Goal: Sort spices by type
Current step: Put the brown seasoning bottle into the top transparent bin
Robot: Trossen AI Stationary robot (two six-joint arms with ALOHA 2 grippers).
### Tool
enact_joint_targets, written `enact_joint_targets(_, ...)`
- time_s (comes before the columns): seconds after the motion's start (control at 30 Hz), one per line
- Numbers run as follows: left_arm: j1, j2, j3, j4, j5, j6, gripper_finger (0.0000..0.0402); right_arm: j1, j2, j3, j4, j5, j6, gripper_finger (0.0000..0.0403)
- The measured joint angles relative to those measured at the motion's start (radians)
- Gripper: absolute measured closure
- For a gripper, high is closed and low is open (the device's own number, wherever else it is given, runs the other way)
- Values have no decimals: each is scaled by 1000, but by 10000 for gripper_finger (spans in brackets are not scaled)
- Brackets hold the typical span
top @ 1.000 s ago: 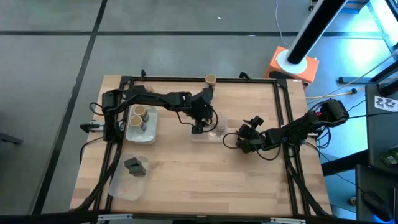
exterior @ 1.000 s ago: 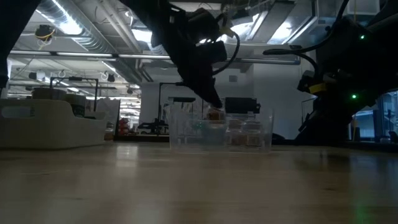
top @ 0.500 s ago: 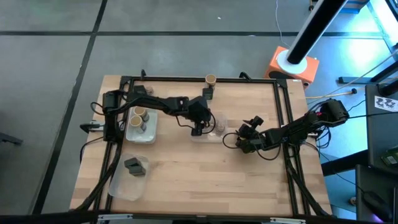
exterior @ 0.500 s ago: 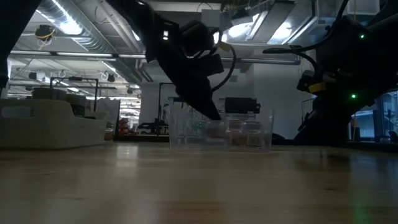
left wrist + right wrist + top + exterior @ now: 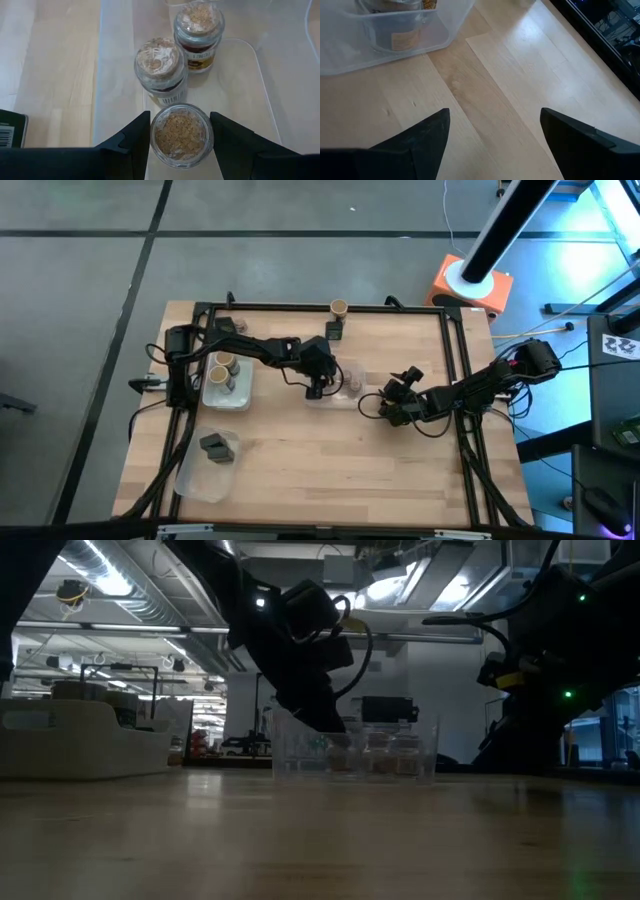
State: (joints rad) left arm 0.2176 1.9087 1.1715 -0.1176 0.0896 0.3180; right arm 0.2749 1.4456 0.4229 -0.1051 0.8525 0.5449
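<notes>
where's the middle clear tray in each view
High view: tray mid-table, under the left gripper.
Low view: tray centre, jars showing through its wall, left gripper over its left part.
Left wrist view: tray fills the middle, three jars in it.
Right wrist view: tray corner, top left.
Shared landmark: the cork-topped jars inside.

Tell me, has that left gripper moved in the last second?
Yes. In the low view the left gripper, shut on a cork-topped jar, has come down a little over the clear tray.
</notes>
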Motion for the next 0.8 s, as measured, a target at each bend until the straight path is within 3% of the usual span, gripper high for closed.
enact_joint_targets(0.3, -2, 0, -1, 8, 0, 32, 230, 0, 0, 0, 0, 0, 0, 93)
enact_joint_targets(0.63, -2, 0, 1, 6, -1, 28, 147, 0, 0, 0, 0, -1, 0, 93)
enact_joint_targets(0.8, -2, -13, 25, -11, -1, 11, 131, 0, 0, 0, 0, -1, 0, 93)
